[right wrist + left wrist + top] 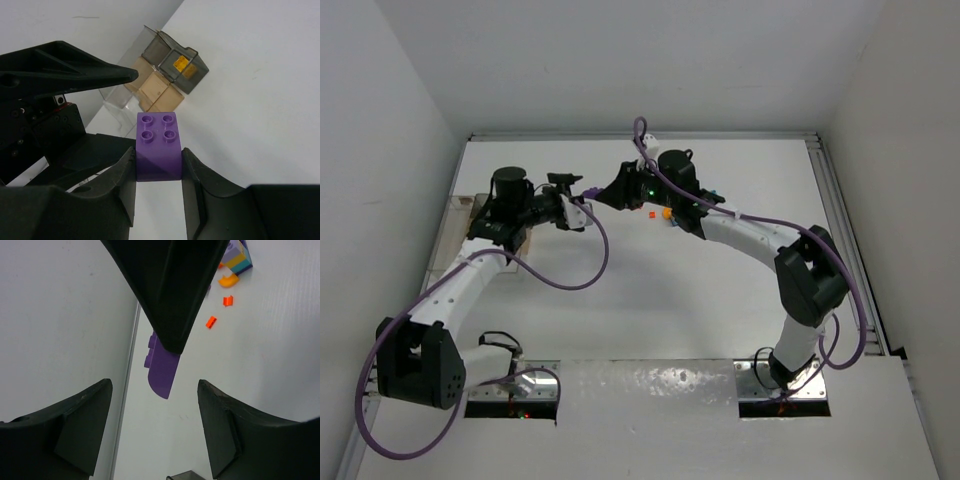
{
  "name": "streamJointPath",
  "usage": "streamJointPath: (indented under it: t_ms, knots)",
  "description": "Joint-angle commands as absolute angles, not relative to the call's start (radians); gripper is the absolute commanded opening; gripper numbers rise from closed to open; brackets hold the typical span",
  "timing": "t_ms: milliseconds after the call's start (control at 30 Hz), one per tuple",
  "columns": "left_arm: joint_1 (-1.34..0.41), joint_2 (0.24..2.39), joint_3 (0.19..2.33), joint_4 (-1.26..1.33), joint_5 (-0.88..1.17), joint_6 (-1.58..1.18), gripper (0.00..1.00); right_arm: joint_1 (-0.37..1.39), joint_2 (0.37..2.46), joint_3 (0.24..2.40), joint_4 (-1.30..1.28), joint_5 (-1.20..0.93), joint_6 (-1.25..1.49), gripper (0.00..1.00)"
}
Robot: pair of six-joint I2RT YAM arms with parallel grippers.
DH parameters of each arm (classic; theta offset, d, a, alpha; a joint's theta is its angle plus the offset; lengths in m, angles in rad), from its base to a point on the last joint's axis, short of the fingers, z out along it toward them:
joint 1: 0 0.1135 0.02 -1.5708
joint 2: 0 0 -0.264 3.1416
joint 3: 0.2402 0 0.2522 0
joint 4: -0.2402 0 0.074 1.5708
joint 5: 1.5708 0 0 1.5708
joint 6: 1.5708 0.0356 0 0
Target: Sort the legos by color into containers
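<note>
Purple sloped brick (157,147), four studs on top, pinched on both flanks by the right claw (158,161); the jaws are closed only to the brick's width and both press flat on its sides. Top view: brick (588,191) held above the white table (650,300) at upper centre of the frame, just where the two arms meet. Left claw (153,399) spread wide, nothing in it; in its own wrist view the brick (161,367) hangs in the gap above its two fingers and touches neither, with a black right-claw finger (170,285) coming down from the top of the frame onto it. Containers (196,76) sit in the upper middle of the right wrist view, well apart from the brick: grey translucent walls, tan compartments beside them, a yellow piece (180,63) inside one dark bin. Loose on the table at upper right of the left wrist view: two small orange bricks (211,322), a curved orange piece (227,281), a mixed stack (238,257) of purple, teal and yellow.
</note>
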State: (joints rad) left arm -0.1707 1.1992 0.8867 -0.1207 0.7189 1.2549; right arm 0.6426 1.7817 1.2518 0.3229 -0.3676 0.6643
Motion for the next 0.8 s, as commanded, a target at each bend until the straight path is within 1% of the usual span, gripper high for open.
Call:
streamJointPath:
  t_ms: [0, 133, 200, 233, 300, 400, 433, 500, 533, 600, 633, 667, 700, 733, 767]
  knots:
    - [-0.178, 1.204, 0.908, -0.051, 0.759, 1.198, 0.67, 0.661, 1.764, 1.301, 0.393, -0.367, 0.686, 0.0]
    - [-0.183, 1.233, 0.913, -0.075, 0.767, 1.233, 0.63, 0.676, 1.767, 1.304, 0.393, -0.373, 0.683, 0.0]
    - [-0.186, 1.25, 0.92, -0.065, 0.765, 1.218, 0.56, 0.681, 1.769, 1.302, 0.394, -0.373, 0.684, 0.0]
    - [-0.189, 1.256, 0.93, -0.063, 0.765, 1.212, 0.51, 0.683, 1.769, 1.301, 0.399, -0.376, 0.687, 0.0]
    - [-0.195, 1.272, 0.936, -0.064, 0.765, 1.215, 0.49, 0.684, 1.77, 1.298, 0.414, -0.385, 0.692, 0.0]
    - [-0.198, 1.287, 0.948, -0.067, 0.77, 1.213, 0.42, 0.687, 1.772, 1.308, 0.416, -0.393, 0.695, 0.0]
    - [-0.198, 1.292, 0.953, -0.066, 0.77, 1.21, 0.34, 0.687, 1.773, 1.31, 0.407, -0.391, 0.693, 0.0]
    - [-0.198, 1.296, 0.962, -0.061, 0.765, 1.198, 0.26, 0.687, 1.773, 1.307, 0.406, -0.394, 0.693, 0.0]
    - [-0.198, 1.295, 0.965, -0.061, 0.765, 1.2, 0.19, 0.689, 1.773, 1.304, 0.408, -0.397, 0.693, 0.0]
    - [-0.198, 1.292, 0.972, -0.061, 0.764, 1.189, 0.09, 0.689, 1.776, 1.296, 0.407, -0.397, 0.693, 0.0]
    - [-0.198, 1.287, 0.976, -0.063, 0.764, 1.184, 0.0, 0.689, 1.775, 1.295, 0.4, -0.393, 0.693, 0.0]
    - [-0.198, 1.284, 0.976, -0.063, 0.752, 1.168, 0.0, 0.687, 1.775, 1.292, 0.394, -0.387, 0.695, 0.04]
    - [-0.198, 1.282, 0.982, -0.066, 0.743, 1.163, 0.0, 0.687, 1.775, 1.292, 0.387, -0.38, 0.692, 0.1]
    - [-0.198, 1.282, 0.983, -0.084, 0.732, 1.16, 0.0, 0.686, 1.775, 1.292, 0.373, -0.376, 0.684, 0.2]
    - [-0.198, 1.282, 0.988, -0.095, 0.698, 1.149, 0.0, 0.684, 1.769, 1.293, 0.365, -0.367, 0.66, 0.32]
